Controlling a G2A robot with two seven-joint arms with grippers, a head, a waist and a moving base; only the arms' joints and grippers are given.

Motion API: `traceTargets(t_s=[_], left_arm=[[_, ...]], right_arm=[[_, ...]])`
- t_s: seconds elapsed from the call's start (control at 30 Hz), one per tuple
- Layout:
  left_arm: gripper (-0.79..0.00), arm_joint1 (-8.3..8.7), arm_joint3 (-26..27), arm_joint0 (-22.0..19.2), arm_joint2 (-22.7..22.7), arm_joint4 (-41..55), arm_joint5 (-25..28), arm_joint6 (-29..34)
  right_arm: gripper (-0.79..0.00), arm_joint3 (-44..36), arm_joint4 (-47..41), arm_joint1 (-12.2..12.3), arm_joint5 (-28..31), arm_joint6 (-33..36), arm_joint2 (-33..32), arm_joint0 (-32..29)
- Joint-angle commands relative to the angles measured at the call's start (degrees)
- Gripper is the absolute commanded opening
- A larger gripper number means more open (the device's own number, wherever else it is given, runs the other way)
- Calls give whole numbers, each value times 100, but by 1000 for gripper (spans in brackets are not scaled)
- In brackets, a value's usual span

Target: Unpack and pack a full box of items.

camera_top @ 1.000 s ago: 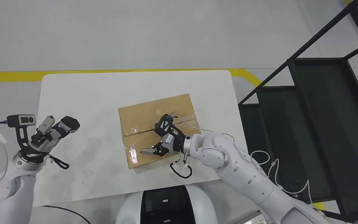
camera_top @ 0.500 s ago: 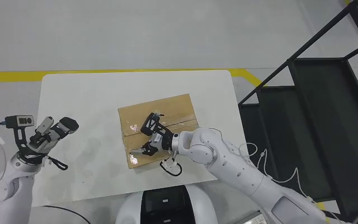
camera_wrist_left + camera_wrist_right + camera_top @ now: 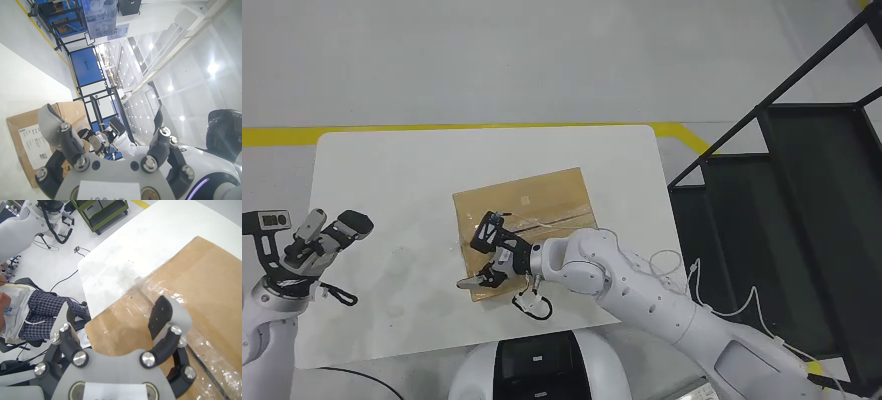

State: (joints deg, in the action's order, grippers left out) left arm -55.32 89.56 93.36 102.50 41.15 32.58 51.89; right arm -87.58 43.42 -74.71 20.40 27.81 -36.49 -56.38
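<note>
Sliding left along the taped seam, your right gripper (image 3: pixel 474 260) now hangs spread over the near-left corner of the closed box (image 3: pixel 542 195) mid-table, likely to catch the tape's end, while your left gripper (image 3: pixel 332 228), also spread, waits at the table's (image 3: pixel 392 180) left edge.

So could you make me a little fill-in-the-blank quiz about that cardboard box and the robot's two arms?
1. The cardboard box lies on a white ___.
2. Its top seam is sealed with clear ___.
3. The jaws on the right arm, above one corner of the box, are spread ___.
4. The jaws on the left arm, off to the side away from the box, hold ___.
Missing words: table; tape; open; nothing.
</note>
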Motion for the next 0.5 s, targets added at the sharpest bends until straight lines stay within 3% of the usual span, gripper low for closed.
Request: traceTargets(t_s=[0.0, 0.27, 0.47], left_arm=[[0, -5, 20, 18, 23, -11, -13, -6], [0, -25, 75, 63, 93, -55, -78, -20], [0, -42, 128, 24, 72, -87, -138, 7]], right_arm=[[0, 83, -14, -45, -13, -19, 50, 69], [0, 309, -41, -213, 0, -140, 204, 289], [0, 12, -65, -151, 161, -186, -45, 115]])
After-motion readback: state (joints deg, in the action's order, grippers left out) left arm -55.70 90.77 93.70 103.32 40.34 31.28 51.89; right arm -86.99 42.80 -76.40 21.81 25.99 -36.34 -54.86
